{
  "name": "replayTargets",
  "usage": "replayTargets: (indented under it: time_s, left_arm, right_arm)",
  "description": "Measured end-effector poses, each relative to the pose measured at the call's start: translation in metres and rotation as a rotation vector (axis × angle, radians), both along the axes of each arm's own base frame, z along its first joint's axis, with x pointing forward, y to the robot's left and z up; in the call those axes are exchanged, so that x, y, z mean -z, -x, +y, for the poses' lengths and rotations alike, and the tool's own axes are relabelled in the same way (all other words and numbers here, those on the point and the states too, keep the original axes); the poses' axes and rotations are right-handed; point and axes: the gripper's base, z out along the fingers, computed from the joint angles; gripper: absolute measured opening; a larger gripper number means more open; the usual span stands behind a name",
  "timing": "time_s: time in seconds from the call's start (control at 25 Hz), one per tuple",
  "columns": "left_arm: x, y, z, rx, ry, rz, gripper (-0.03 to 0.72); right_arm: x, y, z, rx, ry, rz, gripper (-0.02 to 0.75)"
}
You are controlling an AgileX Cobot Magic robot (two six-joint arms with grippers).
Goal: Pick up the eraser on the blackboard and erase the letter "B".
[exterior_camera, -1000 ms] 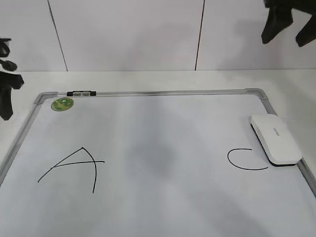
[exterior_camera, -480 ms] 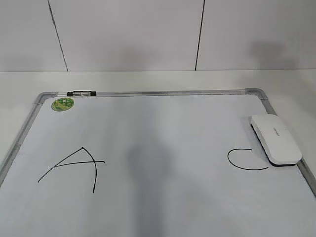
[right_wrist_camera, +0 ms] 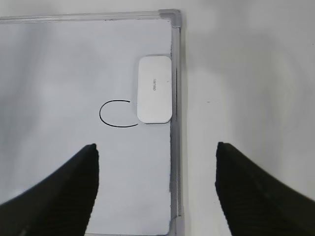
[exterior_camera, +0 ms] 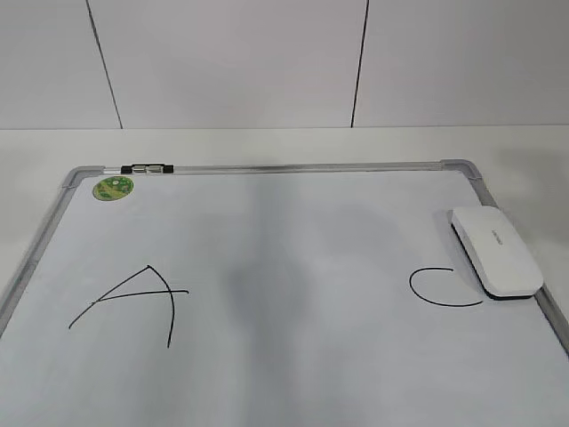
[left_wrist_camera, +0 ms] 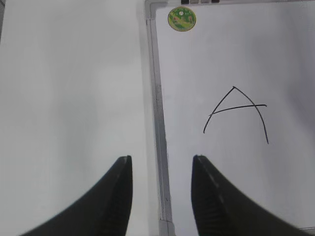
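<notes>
The blackboard (exterior_camera: 293, 267) is a white dry-erase board with a silver frame, lying flat. The white eraser (exterior_camera: 495, 250) lies on its right side by the frame, just right of the black "C" (exterior_camera: 440, 289). It also shows in the right wrist view (right_wrist_camera: 154, 89). A black "A" (exterior_camera: 133, 298) is at the left, also in the left wrist view (left_wrist_camera: 236, 110). No letter "B" shows between them. My left gripper (left_wrist_camera: 161, 162) is open and empty, high above the board's left frame. My right gripper (right_wrist_camera: 156, 150) is wide open and empty, high above the board's right frame. Neither shows in the exterior view.
A round green sticker (exterior_camera: 112, 187) and a small black-and-silver clip (exterior_camera: 147, 167) sit at the board's far left corner. The board lies on a white table (exterior_camera: 267, 142) with a white panelled wall behind.
Both arms have risen out of the exterior view; one second ago their dark grippers showed at its left and upper right edges. The eraser and letters have not moved.
</notes>
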Motion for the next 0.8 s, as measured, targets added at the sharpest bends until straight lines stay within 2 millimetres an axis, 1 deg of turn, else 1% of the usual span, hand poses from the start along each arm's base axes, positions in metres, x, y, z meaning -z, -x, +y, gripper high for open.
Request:
replayTargets:
  time_s: [0.12,0.2,0.32,0.44,0.6,0.72,0.8]
  left_arm:
    - [0.000,0.033,0.002,0.000,0.004,-0.076,0.300]
    - [0.007,0.052,0.003,0.005,0.001,-0.109,0.300]
    - [0.024,0.075,0.004,0.008,-0.001,-0.136,0.298]
    - [0.044,0.095,0.005,0.008,0.001,-0.164,0.298]
    - [0.070,0.114,0.006,0.009,0.003,-0.233,0.298]
    - [0.089,0.122,0.007,0.008,0.005,-0.271,0.298]
    - [0.102,0.124,0.007,0.009,0.004,-0.277,0.298]
  right_arm:
    - [0.011,0.031,-0.005,0.005,0.003,-0.049,0.572]
    - [0.022,0.047,-0.007,0.005,0.001,-0.067,0.572]
    - [0.037,0.071,-0.010,0.007,-0.001,-0.108,0.572]
    - [0.054,0.089,-0.012,0.006,-0.004,-0.139,0.572]
    - [0.079,0.104,-0.014,0.007,-0.003,-0.171,0.572]
    - [0.094,0.105,-0.015,-0.009,0.012,-0.215,0.572]
    - [0.104,0.103,-0.014,-0.016,0.020,-0.214,0.572]
